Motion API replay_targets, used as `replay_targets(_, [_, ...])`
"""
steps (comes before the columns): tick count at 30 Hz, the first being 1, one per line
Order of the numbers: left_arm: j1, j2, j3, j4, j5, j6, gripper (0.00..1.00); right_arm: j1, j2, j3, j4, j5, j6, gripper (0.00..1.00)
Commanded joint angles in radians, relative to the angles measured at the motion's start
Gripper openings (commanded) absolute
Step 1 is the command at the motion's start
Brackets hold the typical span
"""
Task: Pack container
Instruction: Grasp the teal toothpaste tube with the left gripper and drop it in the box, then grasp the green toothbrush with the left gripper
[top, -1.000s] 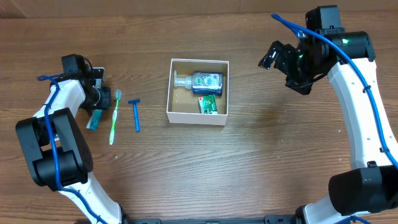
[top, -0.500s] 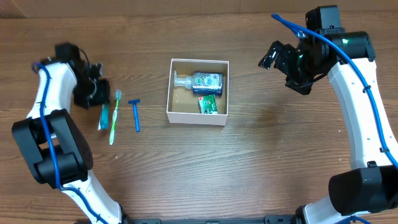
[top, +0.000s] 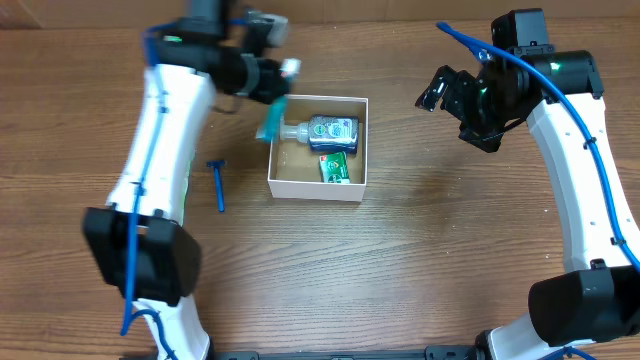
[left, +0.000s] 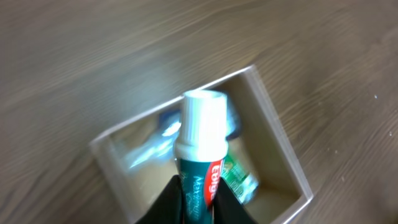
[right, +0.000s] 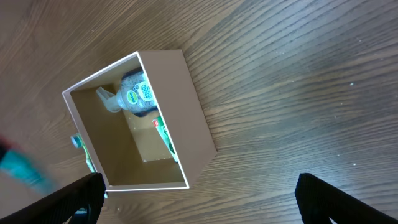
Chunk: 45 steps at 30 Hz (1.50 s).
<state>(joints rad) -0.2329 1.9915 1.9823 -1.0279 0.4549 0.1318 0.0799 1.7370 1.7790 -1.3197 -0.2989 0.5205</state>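
The container (top: 282, 188) is a square white box with a brown inside, at mid-table. It holds a clear pump bottle (top: 325, 130) and a green packet (top: 335, 167). My left gripper (top: 265, 95) is shut on a teal toothpaste tube (top: 270, 122) with a white cap and holds it over the box's far left corner. In the left wrist view the tube (left: 199, 155) hangs above the box (left: 283, 146) between the fingers (left: 198, 205). My right gripper (top: 450, 95) is open and empty, high to the right of the box, which shows below it (right: 199, 124).
A blue razor (top: 217, 185) lies on the wooden table left of the box. A sliver of green toothbrush (right: 88, 163) shows beside the box in the right wrist view; my left arm covers it from overhead.
My left gripper lifted the toothpaste tube off the table at the far left and carried it right, to above the box's corner. The right arm has not moved.
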Motion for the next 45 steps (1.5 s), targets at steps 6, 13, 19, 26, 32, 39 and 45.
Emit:
replay_targets(6, [-0.243, 0.034, -0.011, 0.055, -0.320, 0.055, 0.23, -0.002, -0.009, 0.015, 0.005, 0.010, 0.004, 1.00])
replay_targets(13, [-0.193, 0.012, -0.009, -0.088, -0.364, 0.036, 0.29, -0.002, -0.009, 0.015, 0.005, 0.010, 0.004, 1.00])
replay_targets(19, [-0.003, 0.006, -0.023, -0.286, -0.462, -0.063, 0.38, -0.002, -0.009, 0.014, 0.005, 0.010, 0.004, 1.00])
replay_targets(26, [0.281, 0.007, -0.122, -0.245, -0.351, -0.156, 0.53, -0.002, -0.009, 0.014, 0.005, 0.010, 0.004, 1.00])
replay_targets(32, [0.363, 0.016, -0.335, -0.098, -0.383, -0.154, 0.68, -0.002, -0.009, 0.015, 0.005, 0.010, 0.004, 1.00])
replay_targets(39, [0.390, 0.017, -0.579, 0.156, -0.385, -0.134, 0.71, -0.002, -0.009, 0.015, 0.005, 0.010, 0.004, 1.00])
replay_targets(45, [0.391, 0.017, -0.640, 0.239, -0.412, -0.128, 0.59, -0.002, -0.009, 0.015, 0.005, 0.010, 0.004, 1.00])
